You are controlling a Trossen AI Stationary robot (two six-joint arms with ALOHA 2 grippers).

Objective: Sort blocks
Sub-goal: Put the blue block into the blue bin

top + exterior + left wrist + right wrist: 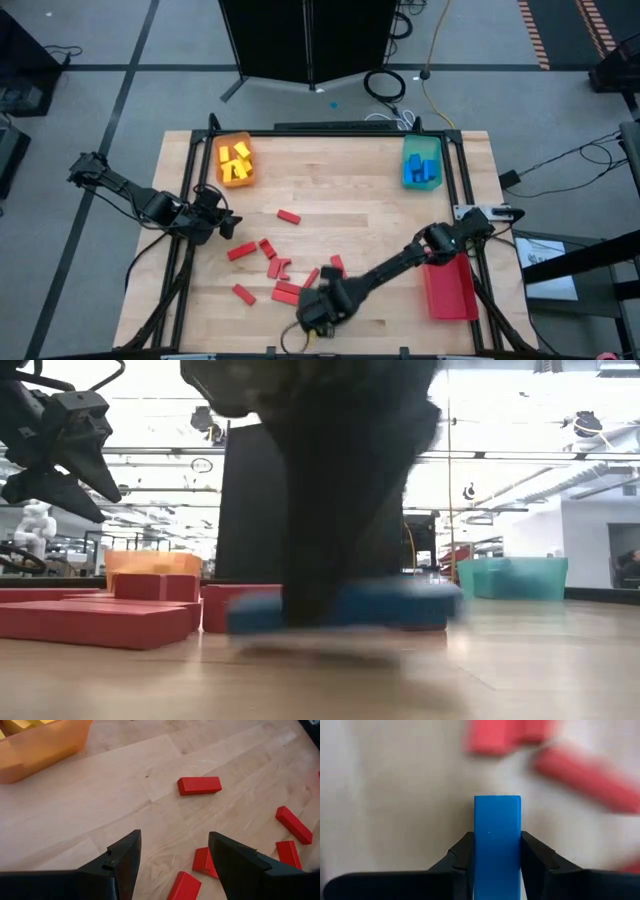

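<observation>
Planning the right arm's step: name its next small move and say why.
Probably lift. The right gripper has its fingers against both sides of a blue block low at the table's near edge, among red blocks; the teal tray holding blue ones sits far back.

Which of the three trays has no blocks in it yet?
The red tray by the table's right edge, near the right arm. The orange tray holds yellow blocks; the teal tray holds blue ones.

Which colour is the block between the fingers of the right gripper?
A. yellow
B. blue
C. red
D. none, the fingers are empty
B: in the right wrist view the right gripper has its two dark fingers closed on the sides of a blue block, while red blocks lie on the table beyond.
</observation>
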